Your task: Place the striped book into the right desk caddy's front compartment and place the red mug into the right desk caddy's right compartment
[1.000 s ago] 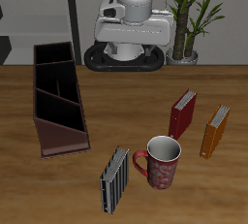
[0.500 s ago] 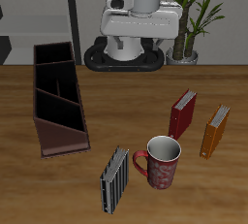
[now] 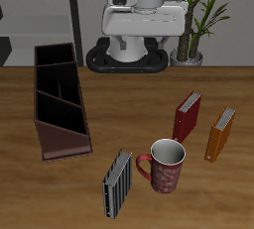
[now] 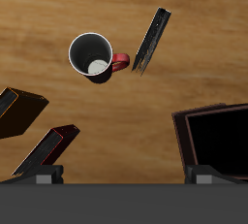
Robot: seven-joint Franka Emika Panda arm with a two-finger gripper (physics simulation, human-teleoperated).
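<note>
Grey-and-black striped book (image 3: 118, 183) stands at 2 o'clock of the red mug (image 3: 166, 166), outside the right desk caddy (image 3: 58, 100); claw state indeterminable, so descend centred over its spine.

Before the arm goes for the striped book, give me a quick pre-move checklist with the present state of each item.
1. Striped book stands upright on the table, beside the red mug: ok.
2. Gap between book and mug handle for the tool's fingers: narrow in both views, cannot tell if enough.
3. Right desk caddy compartments hold nothing visible: ok.
4. Tool is above the table, carrying nothing: ok; open or shut: cannot tell.
5. Red book and orange book stand apart from the book-to-caddy path: ok.
</note>
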